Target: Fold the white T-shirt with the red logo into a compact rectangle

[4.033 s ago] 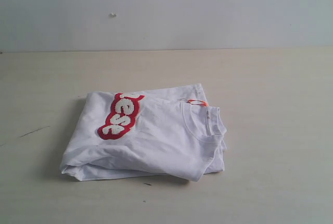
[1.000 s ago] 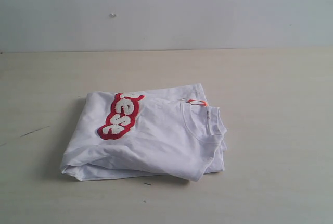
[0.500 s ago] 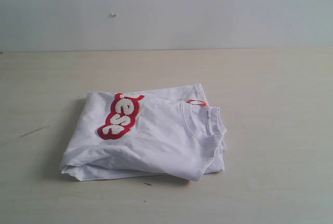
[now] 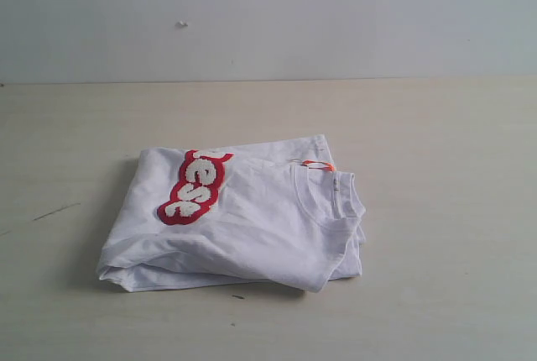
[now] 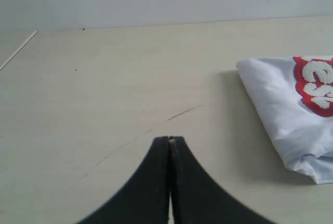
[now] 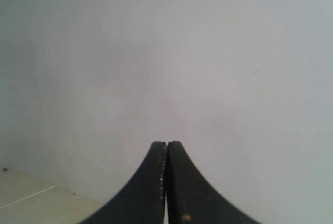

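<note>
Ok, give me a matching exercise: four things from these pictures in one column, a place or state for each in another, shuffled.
1 white T-shirt
2 red logo
3 orange neck tag
4 left gripper

A shut, holding nothing
B at the edge of the collar
C folded into a bundle
D on the shirt's top layer

Pairs: 1-C, 2-D, 3-B, 4-A
</note>
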You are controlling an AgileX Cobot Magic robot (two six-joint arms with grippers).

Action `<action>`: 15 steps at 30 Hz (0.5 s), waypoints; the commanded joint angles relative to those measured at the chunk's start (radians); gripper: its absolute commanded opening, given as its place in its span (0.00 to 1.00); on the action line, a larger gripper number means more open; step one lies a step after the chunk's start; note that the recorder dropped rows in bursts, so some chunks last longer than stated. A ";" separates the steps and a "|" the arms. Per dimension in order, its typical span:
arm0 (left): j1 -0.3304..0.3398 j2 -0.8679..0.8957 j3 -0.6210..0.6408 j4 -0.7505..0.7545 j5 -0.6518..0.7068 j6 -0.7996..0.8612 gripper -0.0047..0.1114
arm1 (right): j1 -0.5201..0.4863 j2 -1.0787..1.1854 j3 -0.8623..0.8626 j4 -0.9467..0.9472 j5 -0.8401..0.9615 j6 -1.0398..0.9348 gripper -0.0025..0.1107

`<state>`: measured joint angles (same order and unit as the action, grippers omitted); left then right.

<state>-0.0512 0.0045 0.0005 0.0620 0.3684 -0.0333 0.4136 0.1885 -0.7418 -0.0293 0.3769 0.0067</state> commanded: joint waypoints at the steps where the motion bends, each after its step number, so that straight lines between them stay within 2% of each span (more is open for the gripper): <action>1: 0.003 -0.005 -0.001 0.005 -0.006 -0.001 0.04 | -0.002 -0.001 0.007 -0.004 -0.005 -0.007 0.02; 9: 0.003 -0.005 -0.001 0.005 -0.006 -0.001 0.04 | -0.002 -0.001 0.007 -0.004 -0.012 -0.055 0.02; 12: 0.003 -0.005 -0.001 0.005 -0.006 -0.001 0.04 | -0.068 -0.026 0.069 0.001 -0.219 -0.060 0.02; 13: 0.003 -0.005 -0.001 0.005 -0.006 -0.001 0.04 | -0.126 -0.051 0.123 0.022 -0.350 -0.056 0.02; 15: 0.003 -0.005 -0.001 0.005 -0.006 -0.001 0.04 | -0.209 -0.087 0.192 0.029 -0.463 -0.041 0.02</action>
<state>-0.0512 0.0045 0.0005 0.0639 0.3684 -0.0333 0.2856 0.1374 -0.6121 -0.0103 0.0628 -0.0413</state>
